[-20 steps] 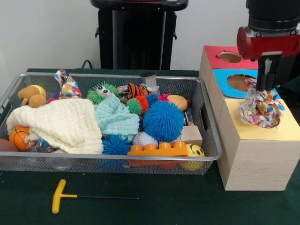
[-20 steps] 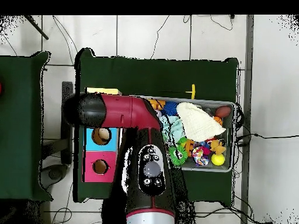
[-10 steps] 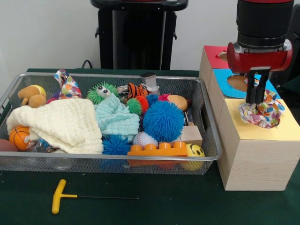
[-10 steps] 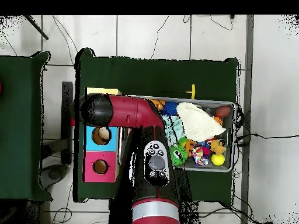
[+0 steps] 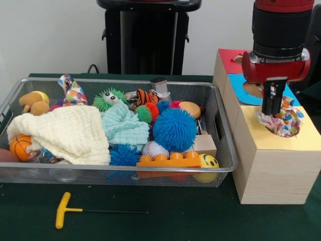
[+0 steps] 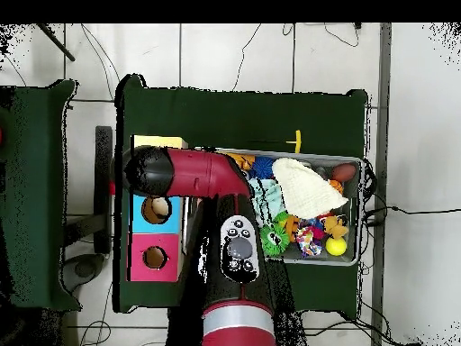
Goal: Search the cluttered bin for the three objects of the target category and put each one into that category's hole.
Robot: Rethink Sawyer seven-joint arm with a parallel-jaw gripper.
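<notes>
My gripper (image 5: 272,111) hangs over the yellow box (image 5: 306,138) at the right, shut empty, its tips pressing on a bunched multicoloured patterned cloth (image 5: 287,120). The cloth rests on the yellow top and sinks partly into its hole. In the wire bin (image 5: 220,150) lie a cream cloth (image 5: 65,133), a mint cloth (image 5: 123,125) and another patterned cloth (image 5: 71,90) at the back left. In the overhead view the arm (image 6: 194,173) covers the yellow box (image 6: 158,141), so gripper and the cloth under it are hidden; the cream cloth (image 6: 306,187) shows in the bin (image 6: 360,212).
Behind the yellow box stand a blue box (image 5: 235,83) and a red box (image 5: 228,57), each with a hole. The bin holds spiky balls, a basketball, plush toys, an orange brick and a smiley ball. A yellow-handled tool (image 5: 62,210) lies in front of the bin.
The gripper has come down on the patterned cloth. The cloth now sits lower, partly into the yellow box's hole. The bin's contents have not moved.
</notes>
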